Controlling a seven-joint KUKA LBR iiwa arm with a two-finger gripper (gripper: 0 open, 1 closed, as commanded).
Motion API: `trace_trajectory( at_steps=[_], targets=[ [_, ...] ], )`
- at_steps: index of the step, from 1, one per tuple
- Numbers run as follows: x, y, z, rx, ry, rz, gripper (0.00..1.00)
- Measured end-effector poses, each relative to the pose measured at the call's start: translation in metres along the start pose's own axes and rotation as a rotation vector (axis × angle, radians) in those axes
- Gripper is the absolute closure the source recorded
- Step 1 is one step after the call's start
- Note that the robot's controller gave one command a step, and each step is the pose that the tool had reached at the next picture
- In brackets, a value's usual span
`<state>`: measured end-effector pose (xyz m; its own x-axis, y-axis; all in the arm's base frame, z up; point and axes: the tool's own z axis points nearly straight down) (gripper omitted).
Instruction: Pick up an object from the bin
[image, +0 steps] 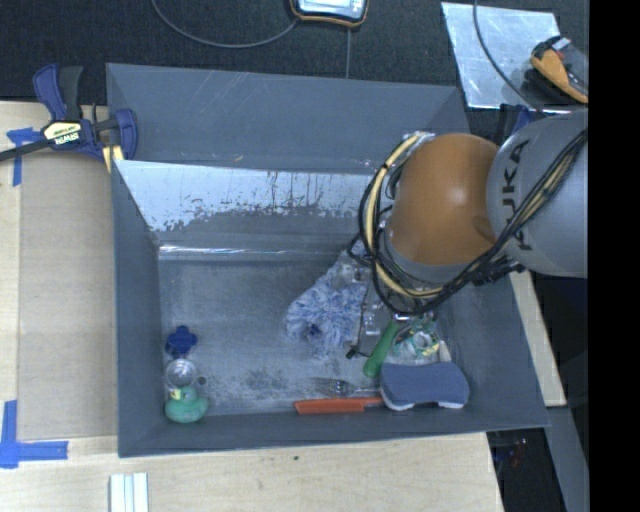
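Note:
My gripper (372, 322) is low in the right half of the bin, under the arm's orange cover. It sits at the right edge of a crumpled blue-and-white cloth (322, 310). A green stick-shaped thing (380, 352) lies slanted just below it. Beside that is a small clear packet with yellow and green bits (425, 345). A dark blue padded pouch (426, 386) lies in front, near the bin's front wall. To its left a thin orange-red tool (335, 405) lies flat.
In the front left corner a clear bulb on a green base (184, 392) stands by a small blue piece (180, 340). The arm and its cables hide the bin's right rear part.

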<state>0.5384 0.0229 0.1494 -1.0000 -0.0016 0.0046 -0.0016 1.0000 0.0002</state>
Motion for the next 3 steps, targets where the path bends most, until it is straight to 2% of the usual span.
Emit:
trace_trajectory(
  at_steps=[1,2,3],
  targets=[
    [-0.002,0.0,-0.004,0.0,-0.008,0.001,0.0],
    [-0.08,-0.018,0.08,0.001,-0.008,-0.318,0.0],
    [-0.069,-0.016,0.077,0.001,-0.016,-0.24,0.0]
  ],
)
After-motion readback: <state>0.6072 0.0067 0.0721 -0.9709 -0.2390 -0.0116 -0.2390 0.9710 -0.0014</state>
